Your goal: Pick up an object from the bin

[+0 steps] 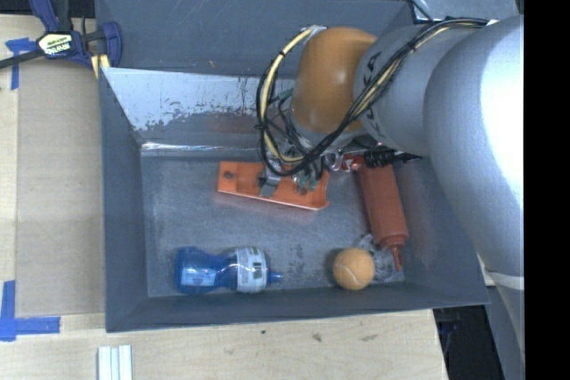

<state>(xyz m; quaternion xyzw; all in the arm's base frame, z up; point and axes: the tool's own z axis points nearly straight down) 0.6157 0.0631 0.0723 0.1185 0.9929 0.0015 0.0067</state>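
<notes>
Gripper (287, 182) is down near the centre of the bin (122, 191) floor, a bit toward the far wall; arm comes in from the right w/ its orange wrist cover (334, 80) and looped cables (272, 107) above the fingers. Jaws stand part-open: two dark fingertips (266, 184) sit apart, both over the top face of a flat orange rectangular plate (240, 181); plate isn't between them, so no hold is seen; can't tell whether the tips touch it.

Plate lies flat, mid-floor; long axis runs approx. left-right across the bin, right end angled slightly toward the near wall; left end is clear of the gripper, right end partly under it.

Red-brown cylinder (383, 205) lies along the right wall, just beside the plate's right end; long axis runs far-to-near, its narrower end toward the near-right corner. Tan-orange ball (354, 269) sits at the near wall by that corner, next to the cylinder's near end. Blue plastic bottle (218, 270) w/ a pale label lies on its side along the near wall toward the near-left corner; long axis left-right, neck pointing right toward the ball, well apart from the plate.
</notes>
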